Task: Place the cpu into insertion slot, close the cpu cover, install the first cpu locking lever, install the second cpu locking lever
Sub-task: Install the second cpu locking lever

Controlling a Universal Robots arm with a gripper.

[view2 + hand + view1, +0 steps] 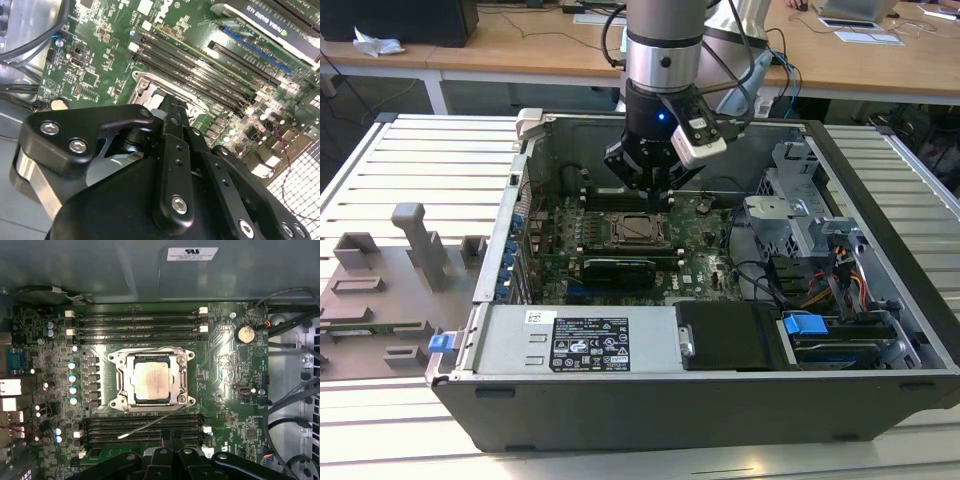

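Hanging over the open computer case in the exterior view, my gripper sits just above the green motherboard, a little behind the cpu cover — my fingers look drawn together with nothing between them.

From the second wrist view, my black fingers stand pressed side by side, their tips just short of the silver frame, with the long black memory slots running past it.

From the first wrist view, the cpu lies flat in the insertion slot, its pale metal top showing through the window of the closed cover. One thin locking lever sticks out loose across the lower memory slots — near my fingertips, not touching them.
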